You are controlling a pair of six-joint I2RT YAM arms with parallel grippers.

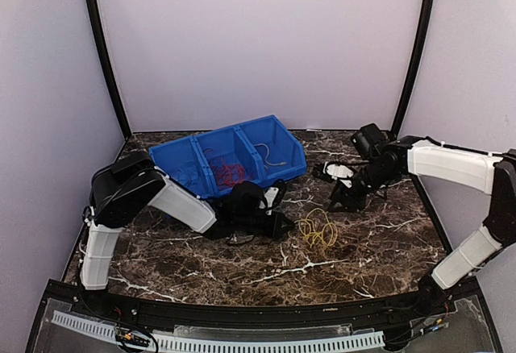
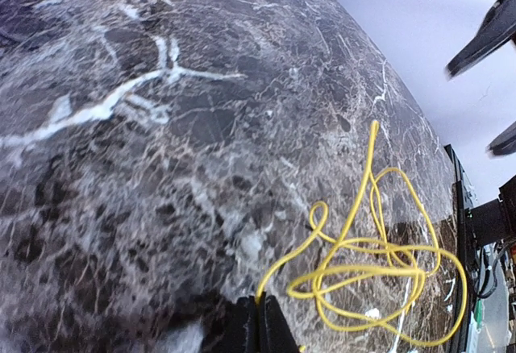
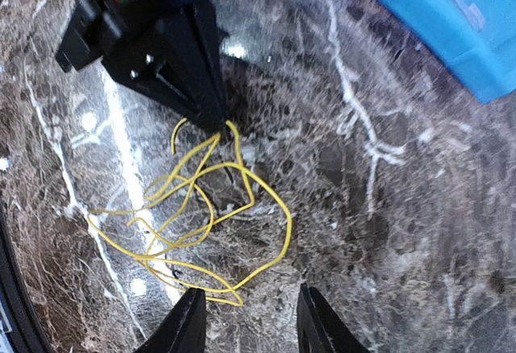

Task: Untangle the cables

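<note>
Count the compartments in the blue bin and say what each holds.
3 in the blue bin: left compartment, contents unclear; middle compartment, red cables; right compartment, a pale cable. None seems hidden.

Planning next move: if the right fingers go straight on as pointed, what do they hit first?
Probably the yellow cable: its near loop lies on the table just ahead of the open right fingers. Their height above it is unclear.

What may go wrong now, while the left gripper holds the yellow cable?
1. The left gripper pinches the yellow cable only near one end, so a pull might slip it free or tighten the overlapping loops.
2. The right gripper, open close to the loops, might close on several strands together.
</note>
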